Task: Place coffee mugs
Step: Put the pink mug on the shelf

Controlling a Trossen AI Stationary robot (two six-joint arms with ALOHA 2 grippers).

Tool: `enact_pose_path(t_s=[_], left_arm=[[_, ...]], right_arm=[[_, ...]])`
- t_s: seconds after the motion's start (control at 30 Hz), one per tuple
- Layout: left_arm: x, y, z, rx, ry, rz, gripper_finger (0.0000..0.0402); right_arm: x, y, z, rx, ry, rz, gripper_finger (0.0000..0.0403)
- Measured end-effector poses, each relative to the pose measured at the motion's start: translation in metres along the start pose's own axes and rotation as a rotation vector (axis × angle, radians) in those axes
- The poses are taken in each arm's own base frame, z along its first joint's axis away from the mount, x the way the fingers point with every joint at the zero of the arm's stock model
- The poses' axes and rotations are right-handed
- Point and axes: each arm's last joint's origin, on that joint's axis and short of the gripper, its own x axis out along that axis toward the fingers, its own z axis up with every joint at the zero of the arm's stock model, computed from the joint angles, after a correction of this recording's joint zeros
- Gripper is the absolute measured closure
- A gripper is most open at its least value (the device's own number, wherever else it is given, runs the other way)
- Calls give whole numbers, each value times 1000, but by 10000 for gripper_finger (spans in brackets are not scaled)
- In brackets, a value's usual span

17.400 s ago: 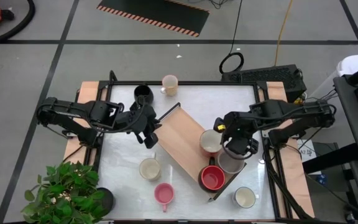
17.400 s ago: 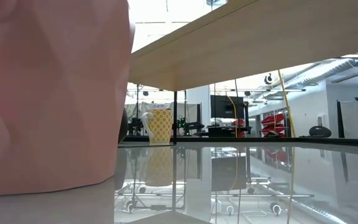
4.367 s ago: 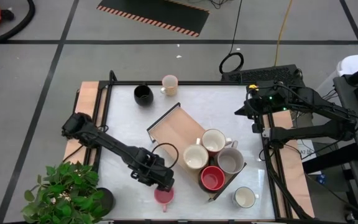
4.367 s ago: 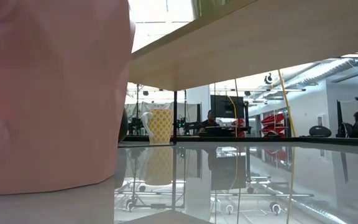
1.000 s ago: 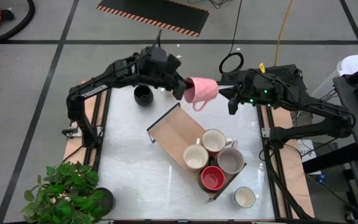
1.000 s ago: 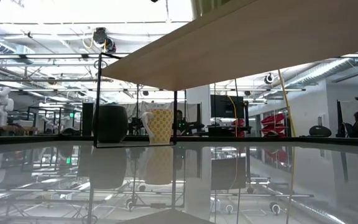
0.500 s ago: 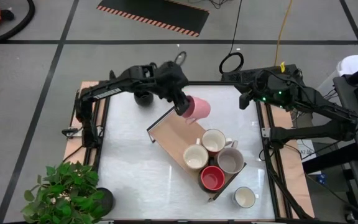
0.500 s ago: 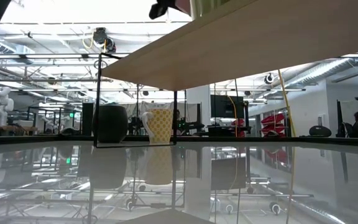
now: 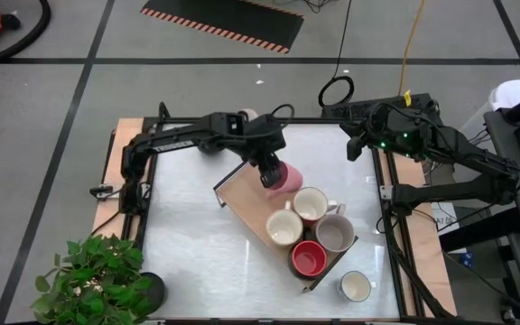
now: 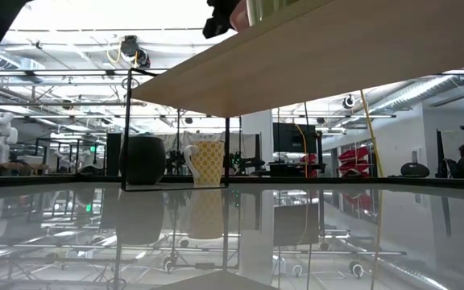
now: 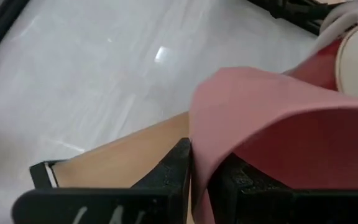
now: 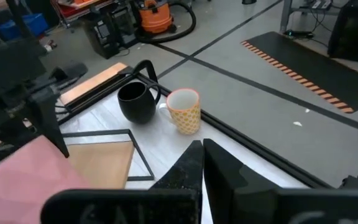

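floor: grey, black tape lines (image 9: 79,60) | hazard-striped mat (image 9: 224,22) | potted plant (image 9: 93,275) | orange vacuum (image 12: 163,14)

Even, bright light falls from above on the glossy white table top (image 9: 197,244), and the dark arms throw only soft, short shadows on it. In the left wrist view a small white glare spot sits on that surface, and the tilted pink ceramic mug (image 11: 278,143) fills the near field, soft and out of focus. In the low view the table top mirrors the room like glass; ceiling lights burn out near the top, and the long pale wooden tray (image 10: 337,56) overhead looks blurred, perhaps from closeness.
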Motion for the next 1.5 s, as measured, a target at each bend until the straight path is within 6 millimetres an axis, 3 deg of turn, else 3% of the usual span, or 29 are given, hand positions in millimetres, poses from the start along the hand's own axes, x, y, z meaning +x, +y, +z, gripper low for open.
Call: enact_pose_path(t_s=[0.33,1.23,1.33,1.5], left_arm=[[15,-2,-6,4,67,53,356],[16,-5,-10,-107,106,39,353],[16,-5,-10,-127,105,40,332],[15,-5,-9,-182,89,56,261]], right_arm=[[0,-1,-1,-46,12,-6,403],[0,-1,-4,-75,37,-12,403],[0,-2,-4,-83,40,-13,403],[0,-2,-4,-96,40,-13,403]])
